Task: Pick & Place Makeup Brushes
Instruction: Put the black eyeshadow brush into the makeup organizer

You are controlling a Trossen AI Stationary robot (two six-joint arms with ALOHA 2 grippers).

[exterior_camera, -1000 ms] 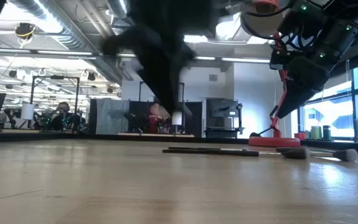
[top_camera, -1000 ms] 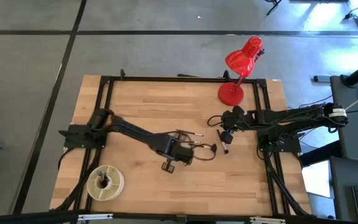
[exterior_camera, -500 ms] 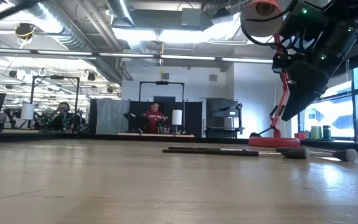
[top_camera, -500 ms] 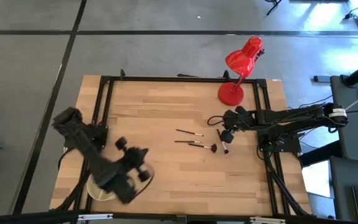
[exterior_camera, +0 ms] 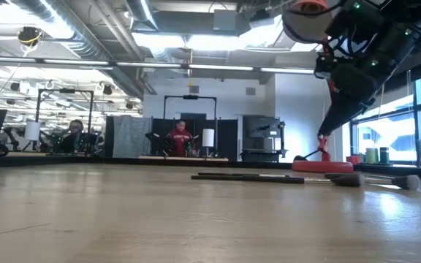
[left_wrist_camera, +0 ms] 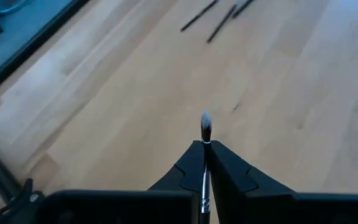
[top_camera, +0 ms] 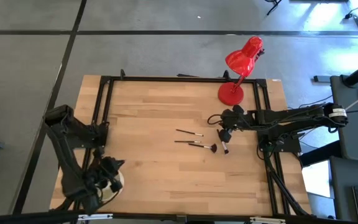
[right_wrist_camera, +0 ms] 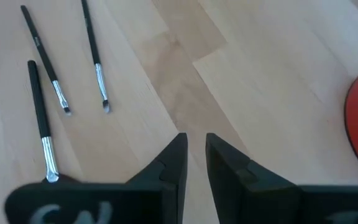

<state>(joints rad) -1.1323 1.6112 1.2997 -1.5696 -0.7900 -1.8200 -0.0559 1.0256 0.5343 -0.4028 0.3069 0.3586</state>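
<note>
The left gripper (left_wrist_camera: 204, 149) was closed on one makeup brush (left_wrist_camera: 205, 132), whose bristle tip stuck out past the fingers. It hung over the pale round holder (top_camera: 113, 183) at the near left corner of the table (top_camera: 154, 112). The right gripper (right_wrist_camera: 194, 149) was a little open and held nothing, at the right of the table, near three brushes (top_camera: 196, 143) lying in the middle and a red lamp (top_camera: 240, 68).

two dark jointed arms, black cables along the right arm (top_camera: 291, 117), angular matte-black fingers (right_wrist_camera: 229, 168)

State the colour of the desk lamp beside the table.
Red, clearest in the high view: lamp.
</note>
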